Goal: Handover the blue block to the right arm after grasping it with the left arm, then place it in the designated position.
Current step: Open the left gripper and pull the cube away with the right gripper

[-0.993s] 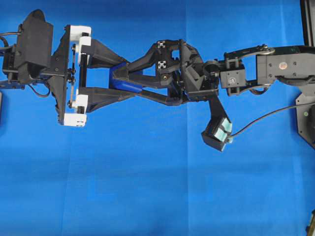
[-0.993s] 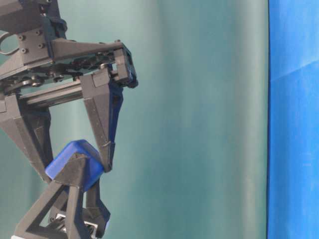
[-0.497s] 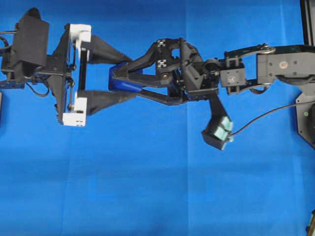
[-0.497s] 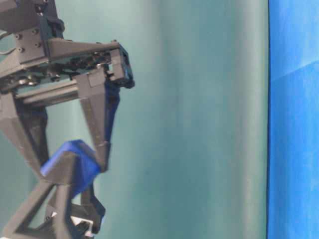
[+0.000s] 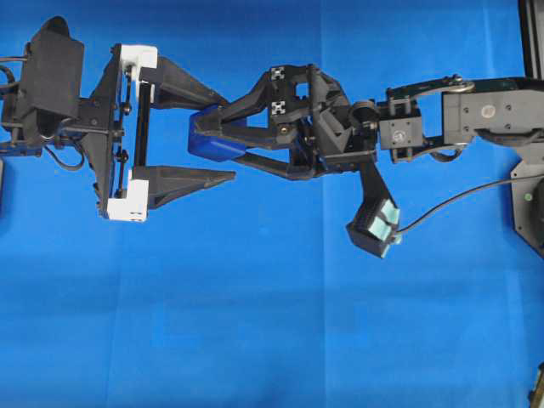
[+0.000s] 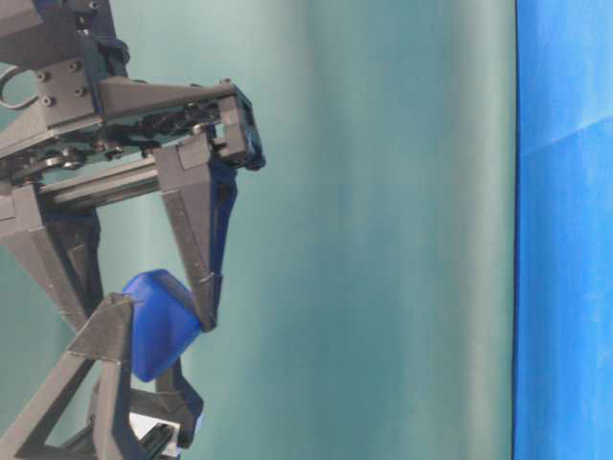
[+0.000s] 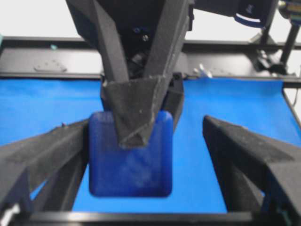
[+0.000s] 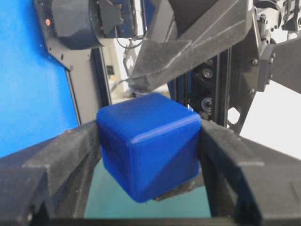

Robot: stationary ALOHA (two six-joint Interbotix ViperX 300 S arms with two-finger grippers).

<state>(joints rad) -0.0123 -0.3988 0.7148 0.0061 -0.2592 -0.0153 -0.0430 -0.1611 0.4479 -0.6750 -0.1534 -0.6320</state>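
Blue block (image 5: 210, 141) held in mid-air by the right gripper (image 5: 204, 142) above the cloth (image 5: 255, 323).
We see the left gripper (image 5: 228, 134) spread wide, one finger apparently touching; handover looks done, and placing at the designated position remains.

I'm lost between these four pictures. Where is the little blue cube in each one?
Overhead: blue block, left of centre, clamped at the tips of the all-black right pincer.
Table-level: lower left.
Left wrist: low centre, beside the spread fingers of the left pincer.
Right wrist: centre.
Shared landmark: the right pincer's black fingers gripping the block.
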